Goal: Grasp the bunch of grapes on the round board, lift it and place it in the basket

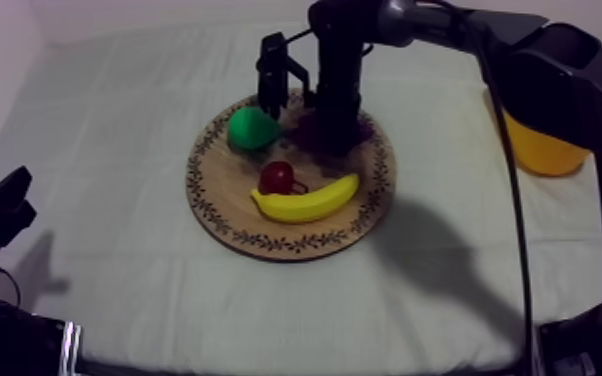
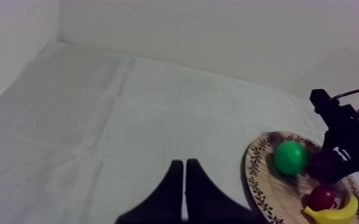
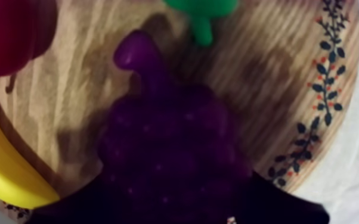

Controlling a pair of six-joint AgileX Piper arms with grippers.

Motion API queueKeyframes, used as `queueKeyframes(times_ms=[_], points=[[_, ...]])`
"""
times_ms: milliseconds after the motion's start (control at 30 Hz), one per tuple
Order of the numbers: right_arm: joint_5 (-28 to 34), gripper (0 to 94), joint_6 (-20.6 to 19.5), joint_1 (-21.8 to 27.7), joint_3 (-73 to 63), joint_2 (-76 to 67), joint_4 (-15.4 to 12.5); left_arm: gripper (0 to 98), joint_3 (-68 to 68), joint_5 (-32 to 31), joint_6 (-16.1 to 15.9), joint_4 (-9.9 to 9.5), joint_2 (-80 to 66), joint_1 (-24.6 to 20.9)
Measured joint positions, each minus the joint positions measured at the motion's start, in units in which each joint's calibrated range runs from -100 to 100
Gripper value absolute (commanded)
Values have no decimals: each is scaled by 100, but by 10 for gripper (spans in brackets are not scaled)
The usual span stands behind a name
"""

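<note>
the likeliest failure here, in my judgement, is a poor hold on the bunch of grapes [image 3: 170,137]. it is lumpy and tapers to a stub of stem, so a grip set off its middle could let it roll out on the lift. the pear [image 1: 253,128] lies just beside the grapes at their 9 o'clock, and the small red fruit [image 1: 277,177] is near at 7 o'clock. a gripper that comes down or closes askew could shove either one across the wooden board [image 1: 227,222]. the banana [image 1: 305,200] at the board's 6 o'clock looks safely apart. the yellow basket [image 1: 545,150] stands well apart at the board's 3 o'clock, by the bench edge and half behind the right arm, so a loose hold could drop the grapes on the cloth on the way.

the grapes lie on the board at about 12 o'clock. the right arm reaches in from 2 o'clock and turns straight down, with the right gripper [image 1: 333,140] low over the grapes. whether it is apart or clamped on them i cannot tell. the left gripper [image 2: 183,190] rests low over bare cloth at the board's 8 o'clock, together in a narrow wedge on nothing.
</note>
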Motion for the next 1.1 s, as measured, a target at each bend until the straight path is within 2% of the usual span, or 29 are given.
queueKeyframes(times_ms=[133, 533, 1100], points=[[32, 309, -38, 19, -9, -126, 0, 1, 0, 0, 0, 0, 0, 0], [-55, 310, -97, 229, 360, -1338, 0, 1, 0, 0, 0, 0, 0, 0], [-698, 311, -905, 940, 1181, -2938, 35, 1, 0, 0, 0, 0, 0, 0]])
